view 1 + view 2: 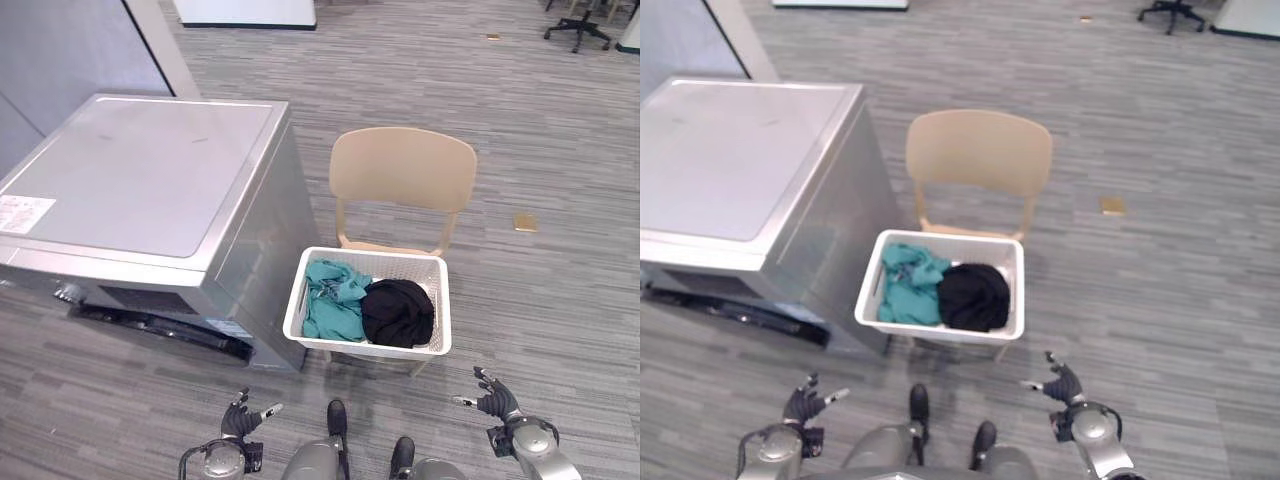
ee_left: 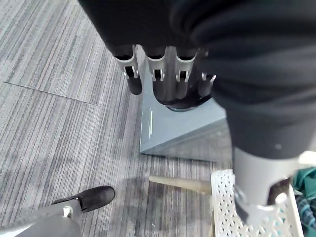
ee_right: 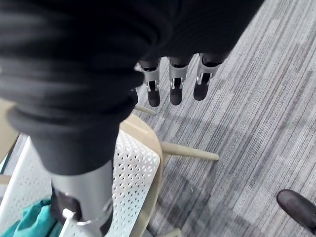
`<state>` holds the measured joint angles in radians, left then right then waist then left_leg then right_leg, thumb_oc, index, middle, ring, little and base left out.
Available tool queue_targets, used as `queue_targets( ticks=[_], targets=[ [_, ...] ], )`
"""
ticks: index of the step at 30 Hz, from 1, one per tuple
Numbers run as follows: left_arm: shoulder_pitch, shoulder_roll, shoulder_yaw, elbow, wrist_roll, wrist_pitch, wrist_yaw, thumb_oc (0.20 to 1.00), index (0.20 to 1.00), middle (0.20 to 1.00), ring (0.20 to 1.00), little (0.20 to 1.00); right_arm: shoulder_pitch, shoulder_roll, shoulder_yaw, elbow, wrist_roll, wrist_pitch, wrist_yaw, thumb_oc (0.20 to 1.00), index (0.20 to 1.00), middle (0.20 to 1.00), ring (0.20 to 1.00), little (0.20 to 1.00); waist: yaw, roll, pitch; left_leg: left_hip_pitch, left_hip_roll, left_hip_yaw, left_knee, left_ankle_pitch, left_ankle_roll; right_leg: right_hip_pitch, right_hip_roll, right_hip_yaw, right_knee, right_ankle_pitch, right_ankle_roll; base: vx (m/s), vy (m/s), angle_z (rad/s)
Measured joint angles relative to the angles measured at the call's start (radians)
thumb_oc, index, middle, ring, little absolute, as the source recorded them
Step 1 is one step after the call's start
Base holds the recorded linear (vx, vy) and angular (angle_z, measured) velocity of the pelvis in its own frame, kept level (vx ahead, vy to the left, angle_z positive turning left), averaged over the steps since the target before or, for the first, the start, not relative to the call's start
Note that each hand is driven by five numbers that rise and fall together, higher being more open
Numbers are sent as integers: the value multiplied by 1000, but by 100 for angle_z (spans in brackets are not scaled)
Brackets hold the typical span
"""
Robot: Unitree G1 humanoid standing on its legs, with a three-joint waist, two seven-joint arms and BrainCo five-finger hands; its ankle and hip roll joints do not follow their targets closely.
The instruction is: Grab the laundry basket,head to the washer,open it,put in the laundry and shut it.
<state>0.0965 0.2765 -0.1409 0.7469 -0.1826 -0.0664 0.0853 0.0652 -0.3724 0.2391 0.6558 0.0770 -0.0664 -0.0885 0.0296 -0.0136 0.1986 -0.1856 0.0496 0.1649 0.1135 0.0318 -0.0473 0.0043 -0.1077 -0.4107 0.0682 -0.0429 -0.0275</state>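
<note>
Two hands hanging low, both empty with fingers relaxed: left hand at 7 o'clock, right hand at 5 o'clock. Basket sitting on chair at centre, untouched, holding teal cloth and black cloth. Washer standing at 9 o'clock, just beside basket, lid closed. Every step remaining: grabbing, opening, loading, shutting.

A tan chair stands on grey striped carpet. A small tan square lies on the floor nearby; a black office chair sits at the far edge.
</note>
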Motion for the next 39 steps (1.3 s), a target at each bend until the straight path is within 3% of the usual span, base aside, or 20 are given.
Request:
queue_targets(
  ticks=[3,4,6,7,8,9,12,13,14,15,16,17,19,21,23,25,26,27,29,39],
  targets=[
    [-22,-3,-8,3,-1,0,3,1000,1000,1000,1000,1000,-20,12,-1,24,1,-2,-1,1000,1000,1000,1000,1000,-11,-12,5,32,109,59,8,-11,-15,2,-39,-41,-7,20,26,63,220,47],
    [-23,-3,-8,4,-1,0,3,1000,1000,1000,1000,1000,-23,14,-3,30,1,-2,-2,1000,1000,1000,1000,1000,-12,-13,5,36,117,68,8,-12,-17,3,-42,-44,-7,21,28,97,277,51],
    [-42,-20,-11,19,0,1,8,1000,1000,1000,1000,1000,-3,36,-40,53,3,2,-3,1000,1000,1000,1000,1000,-61,3,-3,111,230,219,-30,-1,-79,48,-74,-133,-28,46,72,70,329,106],
    [-53,-28,-14,17,0,1,8,1000,1000,1000,1000,1000,7,36,-52,57,4,3,-5,1000,1000,1000,1000,1000,-79,14,-7,123,246,277,-46,0,-78,56,-83,-159,-31,53,91,111,367,115],
    [-58,-38,-19,16,1,1,8,1000,1000,1000,1000,1000,19,29,-65,56,5,4,-7,1000,1000,1000,1000,1000,-92,32,-14,124,244,281,-59,1,-74,52,-96,-160,-28,58,113,162,560,88],
    [-85,-48,-28,18,3,1,8,1000,1000,1000,1000,1000,12,38,-77,71,13,13,-10,1000,1000,1000,1000,1000,-99,46,-10,132,213,262,-80,39,-99,49,-132,-157,-15,72,152,111,425,72],
    [-102,-19,-31,18,8,4,7,1000,1000,1000,1000,1000,24,109,-72,63,22,27,-15,1000,1000,1000,1000,1000,-106,-28,-10,115,82,249,-70,13,-21,-10,-260,-64,55,89,146,34,292,38],
    [-103,-4,-31,16,9,3,8,1000,1000,1000,1000,1000,21,133,-71,64,22,27,-14,1000,1000,1000,1000,1000,-95,-32,-10,112,67,250,-70,5,-4,-30,-250,-28,57,75,138,4,372,15],
    [-104,23,-31,11,9,3,6,1000,1000,1000,1000,1000,15,158,-70,64,22,26,-14,1000,1000,1000,1000,1000,-81,-49,-10,106,48,251,-57,-6,17,-48,-237,-1,63,111,131,4,252,-1],
    [-99,40,-29,11,9,3,7,1000,1000,1000,1000,1000,2,165,-61,64,22,27,-14,1000,1000,1000,1000,1000,-68,-60,-9,99,22,261,-49,-24,33,-56,-263,-7,93,129,140,45,251,1],
    [-101,49,-19,11,9,3,7,1000,1000,1000,1000,1000,-12,166,-52,65,23,27,-16,1000,1000,1000,1000,1000,-62,-56,1,97,7,258,-36,-36,50,-90,-283,43,154,149,146,60,205,33],
    [-107,40,-12,7,9,1,18,1000,1000,1000,1000,1000,-27,160,-29,59,22,28,-14,1000,1000,1000,1000,1000,-61,-34,12,106,6,213,-59,-49,78,-144,-265,145,250,76,166,60,204,55],
    [-115,52,-7,4,9,-1,30,1000,1000,1000,1000,1000,-30,146,16,39,21,28,-11,1000,1000,1000,1000,1000,-55,-11,23,112,6,156,-102,-14,97,-172,-131,268,255,-21,170,67,114,76],
    [-101,59,-8,4,9,0,35,1000,1000,1000,1000,1000,-53,144,24,26,21,28,-4,1000,1000,1000,1000,1000,-52,-32,27,127,-31,142,-134,-1,105,-217,-72,255,251,-39,141,71,66,58],
    [-81,35,-20,23,9,2,37,1000,1000,1000,1000,1000,-111,107,63,12,10,27,-5,1000,1000,1000,1000,1000,-54,-19,44,131,-55,88,-133,-1,112,-246,15,268,199,-40,127,72,-1,81],
    [-83,6,-27,11,9,-4,37,1000,1000,1000,1000,1000,-104,79,79,-19,0,33,-19,1000,1000,1000,1000,1000,-61,-3,50,131,-74,7,-127,6,96,-228,27,288,161,-7,97,58,-37,124],
    [-77,3,-38,6,9,-5,36,1000,1000,1000,1000,1000,-107,74,80,-19,-1,30,-15,1000,1000,1000,1000,1000,-51,1,50,134,-74,7,-134,10,93,-208,27,280,142,15,82,70,-68,95],
    [-46,7,-36,-7,9,-15,37,1000,1000,1000,1000,1000,-138,77,79,-22,-1,30,-17,1000,1000,1000,1000,1000,-8,7,53,134,-72,-10,-134,11,93,-201,34,279,132,33,79,74,-72,40],
    [-19,8,-27,-5,9,-12,37,1000,1000,1000,1000,1000,-158,77,83,-36,-1,29,-17,1000,1000,1000,1000,1000,2,14,55,134,-67,-20,-133,13,84,-178,38,259,97,48,66,73,-64,29],
    [3,9,-32,-62,9,-21,36,1000,1000,1000,1000,1000,-323,15,125,-140,-60,28,-57,1000,1000,1000,1000,1000,54,47,52,65,-59,-100,-148,38,60,-122,62,166,-103,132,56,-47,-41,22]
  ],
)
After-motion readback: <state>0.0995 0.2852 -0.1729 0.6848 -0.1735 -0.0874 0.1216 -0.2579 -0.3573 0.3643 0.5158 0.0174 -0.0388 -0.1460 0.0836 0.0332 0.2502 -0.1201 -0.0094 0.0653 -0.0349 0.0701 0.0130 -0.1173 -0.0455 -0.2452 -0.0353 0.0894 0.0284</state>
